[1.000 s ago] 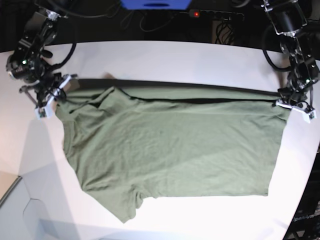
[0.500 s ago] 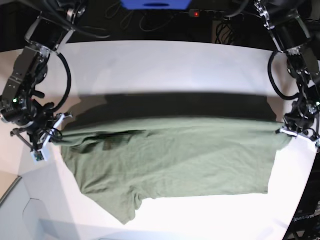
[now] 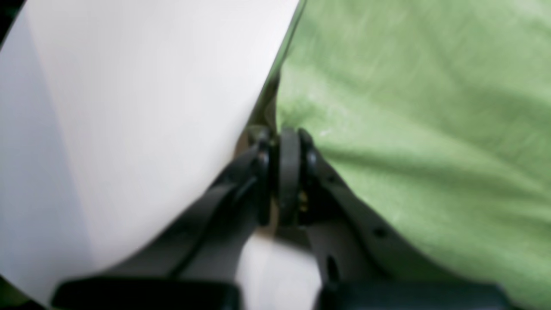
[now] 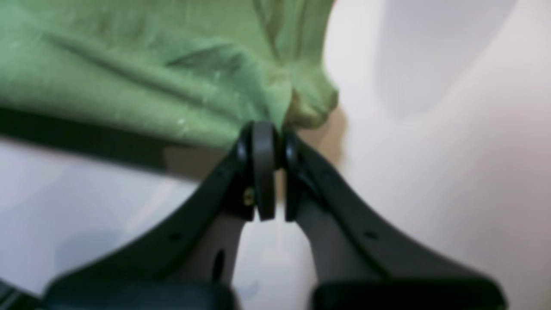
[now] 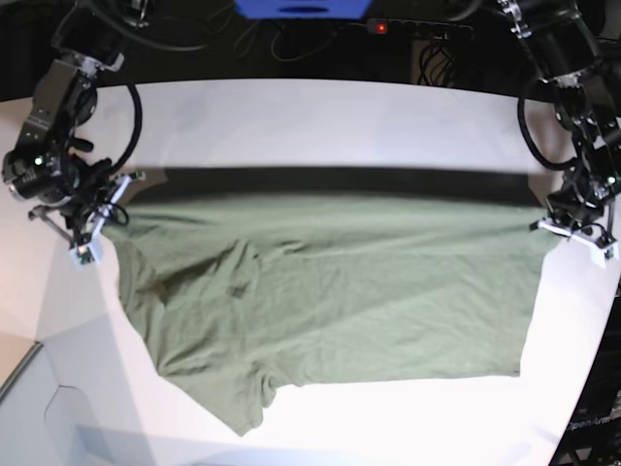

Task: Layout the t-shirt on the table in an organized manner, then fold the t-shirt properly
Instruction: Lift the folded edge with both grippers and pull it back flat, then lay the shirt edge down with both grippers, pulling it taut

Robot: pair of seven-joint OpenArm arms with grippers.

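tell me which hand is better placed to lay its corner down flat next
Left, probably. The left hand pulls its corner of the t-shirt smooth; the right hand holds bunched cloth by the wrinkled corner.

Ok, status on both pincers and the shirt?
Left pincer shut on shirt corner. Right pincer shut on opposite corner. Far edge held taut, near part flat on table. Nothing in the way.
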